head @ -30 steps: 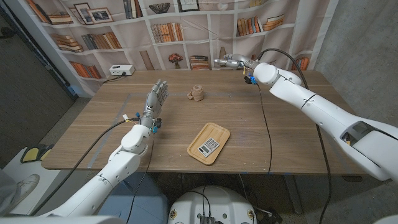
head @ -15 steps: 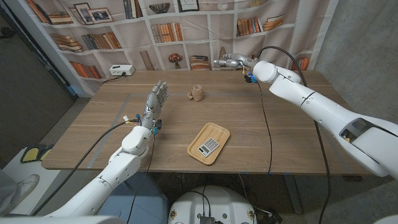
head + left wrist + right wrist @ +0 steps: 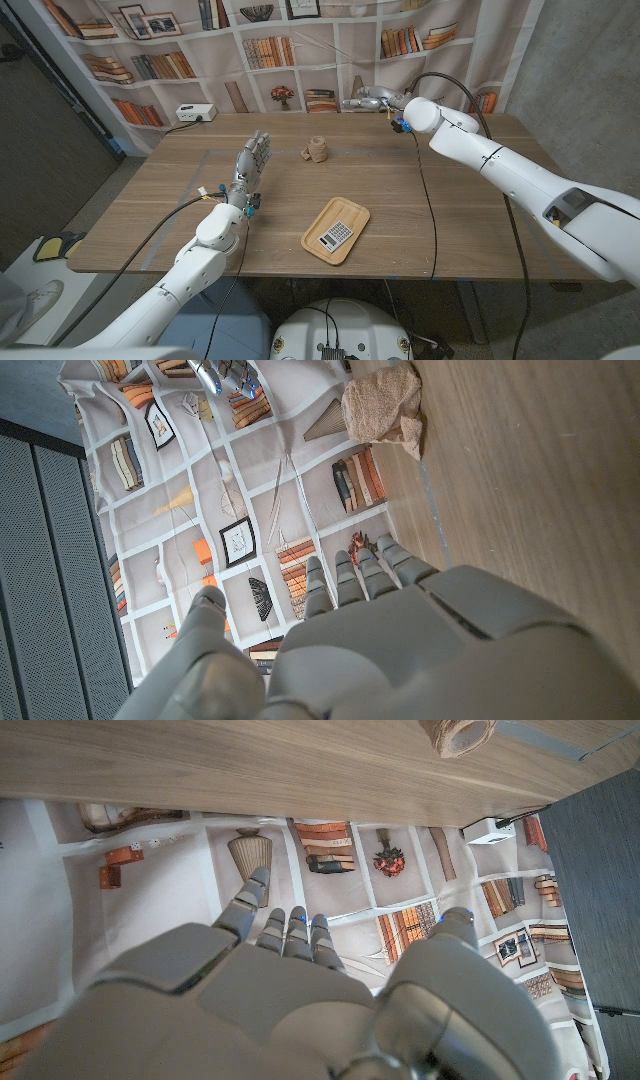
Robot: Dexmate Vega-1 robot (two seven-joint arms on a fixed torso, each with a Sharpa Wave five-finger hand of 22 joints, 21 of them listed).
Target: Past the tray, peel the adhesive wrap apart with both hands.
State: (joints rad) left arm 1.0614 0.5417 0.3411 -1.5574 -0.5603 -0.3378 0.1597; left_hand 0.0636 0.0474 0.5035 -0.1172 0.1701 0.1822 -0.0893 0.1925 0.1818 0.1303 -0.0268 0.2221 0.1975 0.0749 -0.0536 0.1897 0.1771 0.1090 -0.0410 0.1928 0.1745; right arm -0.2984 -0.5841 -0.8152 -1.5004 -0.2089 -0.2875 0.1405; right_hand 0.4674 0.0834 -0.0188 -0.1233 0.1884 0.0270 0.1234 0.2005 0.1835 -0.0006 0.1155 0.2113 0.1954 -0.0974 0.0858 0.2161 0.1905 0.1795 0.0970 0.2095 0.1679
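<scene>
A small tan roll of wrap (image 3: 317, 150), crinkled and cloth-like, is seen on the grained wooden table (image 3: 460, 210), beyond a rounded rectangular wooden tray (image 3: 336, 230), at about eleven o'clock from it and well apart. A calculator (image 3: 336, 234) is carried on the tray. The left hand (image 3: 250, 160) is raised above the table at nine o'clock from the roll, its pale fingers straight and slightly spread, nothing held. The right hand (image 3: 366, 100), metallic grey, is extended past the table's far edge at one o'clock from the roll, fingers outstretched and empty, against a printed bookshelf backdrop (image 3: 150, 60).
</scene>
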